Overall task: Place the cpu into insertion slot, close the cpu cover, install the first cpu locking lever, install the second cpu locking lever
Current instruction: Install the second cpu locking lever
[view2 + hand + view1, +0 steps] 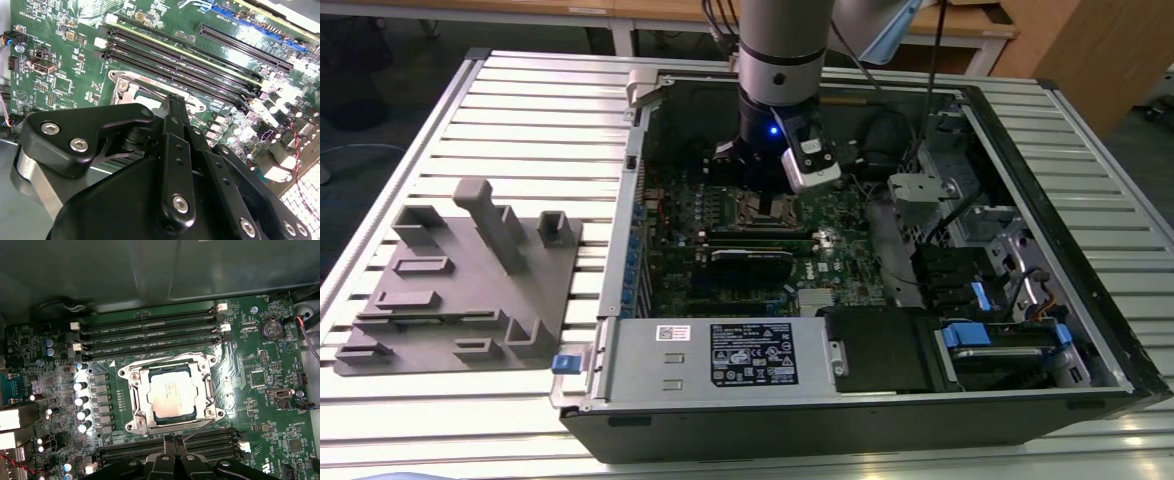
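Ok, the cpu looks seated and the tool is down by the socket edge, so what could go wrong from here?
The tool sits at a thin wire locking lever beside the cpu cover; a slip could let the lever spring free. The memory slots lie right next to the tool, so a sideways slip might scrape them. If the cpu is not lying flat, which I cannot judge, clamping could damage it.

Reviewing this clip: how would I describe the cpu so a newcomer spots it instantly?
Find the green motherboard inside the open computer case. Between its two banks of long black memory slots sits a square silver frame, the cpu cover. The cpu is the flat, pale metal square in its cut-out, the only plain smooth face there.
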`<state>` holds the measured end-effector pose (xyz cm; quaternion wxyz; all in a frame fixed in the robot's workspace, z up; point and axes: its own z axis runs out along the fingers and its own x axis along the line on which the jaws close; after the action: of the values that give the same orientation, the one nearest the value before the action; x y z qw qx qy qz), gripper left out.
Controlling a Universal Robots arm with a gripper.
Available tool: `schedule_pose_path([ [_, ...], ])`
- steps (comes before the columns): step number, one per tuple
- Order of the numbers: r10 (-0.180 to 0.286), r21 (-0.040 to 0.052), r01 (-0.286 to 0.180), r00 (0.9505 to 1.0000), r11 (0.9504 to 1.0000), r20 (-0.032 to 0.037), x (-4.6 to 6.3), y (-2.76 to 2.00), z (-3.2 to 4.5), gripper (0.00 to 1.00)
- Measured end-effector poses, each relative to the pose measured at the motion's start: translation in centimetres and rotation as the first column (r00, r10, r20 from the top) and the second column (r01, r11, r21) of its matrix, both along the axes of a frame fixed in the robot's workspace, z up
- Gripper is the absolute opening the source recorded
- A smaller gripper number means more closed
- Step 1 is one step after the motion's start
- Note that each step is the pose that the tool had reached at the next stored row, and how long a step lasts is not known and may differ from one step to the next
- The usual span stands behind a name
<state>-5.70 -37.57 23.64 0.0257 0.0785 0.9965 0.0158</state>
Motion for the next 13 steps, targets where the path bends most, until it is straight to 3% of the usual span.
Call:
schedule_pose_path([
  [13,0.000,0.0000,0.000,1.0000,1.0000,-0.0010,-0.03,0.00,-0.21,0.11],
])
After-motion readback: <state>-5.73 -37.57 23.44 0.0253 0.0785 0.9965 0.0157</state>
